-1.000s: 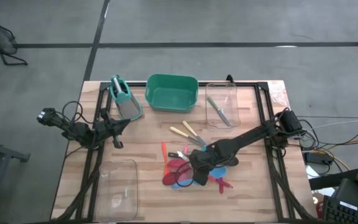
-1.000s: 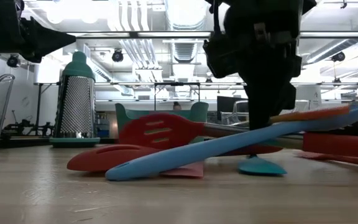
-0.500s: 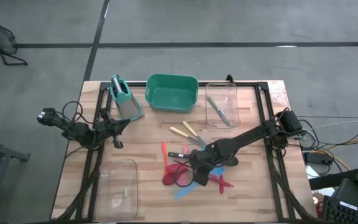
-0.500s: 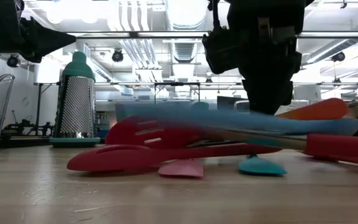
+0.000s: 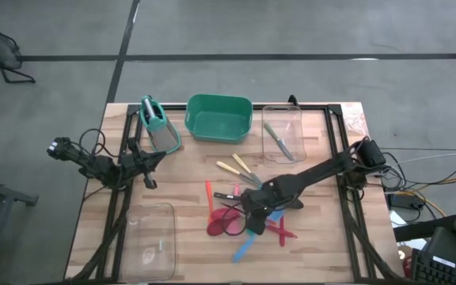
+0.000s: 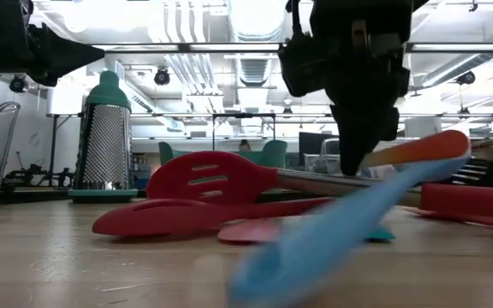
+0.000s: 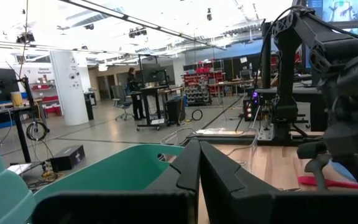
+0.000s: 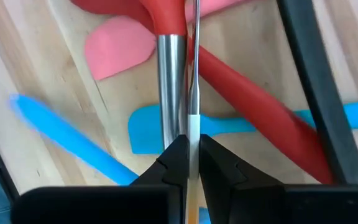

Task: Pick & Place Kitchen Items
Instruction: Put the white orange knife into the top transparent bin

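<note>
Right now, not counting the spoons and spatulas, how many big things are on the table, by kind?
Green tub: 1
Clear bins: 2, one at the back right, one at the front left
Metal grater with teal handle: 1
Total: 4

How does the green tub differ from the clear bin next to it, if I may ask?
The green tub is opaque; the clear bin is see-through. The tub shows nothing inside; the bin holds a slim utensil. Both stand along the table's far edge.
</note>
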Controlling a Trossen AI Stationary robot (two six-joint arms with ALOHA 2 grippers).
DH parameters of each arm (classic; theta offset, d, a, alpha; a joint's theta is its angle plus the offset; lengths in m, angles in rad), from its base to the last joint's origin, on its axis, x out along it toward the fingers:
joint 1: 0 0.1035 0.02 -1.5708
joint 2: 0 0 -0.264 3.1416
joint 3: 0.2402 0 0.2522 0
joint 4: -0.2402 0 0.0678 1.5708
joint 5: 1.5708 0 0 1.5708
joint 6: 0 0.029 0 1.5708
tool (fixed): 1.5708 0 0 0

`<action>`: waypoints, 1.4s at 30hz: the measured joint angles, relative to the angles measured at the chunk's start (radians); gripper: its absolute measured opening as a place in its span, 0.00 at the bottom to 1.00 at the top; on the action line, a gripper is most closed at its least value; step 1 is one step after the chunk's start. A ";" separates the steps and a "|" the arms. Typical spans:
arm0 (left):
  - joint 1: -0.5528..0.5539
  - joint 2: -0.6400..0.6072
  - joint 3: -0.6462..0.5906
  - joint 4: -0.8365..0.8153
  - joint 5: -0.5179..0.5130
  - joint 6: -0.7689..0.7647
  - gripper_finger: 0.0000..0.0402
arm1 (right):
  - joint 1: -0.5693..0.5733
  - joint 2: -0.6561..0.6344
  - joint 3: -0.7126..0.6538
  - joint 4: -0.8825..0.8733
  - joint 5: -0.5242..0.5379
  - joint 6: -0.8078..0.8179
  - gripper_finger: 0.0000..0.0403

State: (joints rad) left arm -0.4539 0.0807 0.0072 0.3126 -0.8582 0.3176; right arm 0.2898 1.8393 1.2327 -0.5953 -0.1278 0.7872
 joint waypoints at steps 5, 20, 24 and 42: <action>0.000 0.000 0.000 0.000 0.000 0.000 0.03 | -0.006 -0.038 0.002 -0.002 0.023 -0.019 0.07; 0.000 0.001 0.000 -0.011 0.000 0.000 0.03 | -0.062 -0.254 0.003 -0.211 0.517 -0.067 0.07; 0.000 0.001 0.000 -0.012 0.000 0.000 0.03 | -0.104 -0.334 -0.004 -0.289 0.700 -0.033 0.07; 0.000 0.000 0.000 -0.018 0.000 0.000 0.03 | -0.462 -0.414 -0.189 -0.294 0.756 -0.066 0.07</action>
State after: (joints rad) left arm -0.4541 0.0811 0.0072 0.2947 -0.8581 0.3176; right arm -0.1718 1.4258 1.0433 -0.8891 0.6281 0.7207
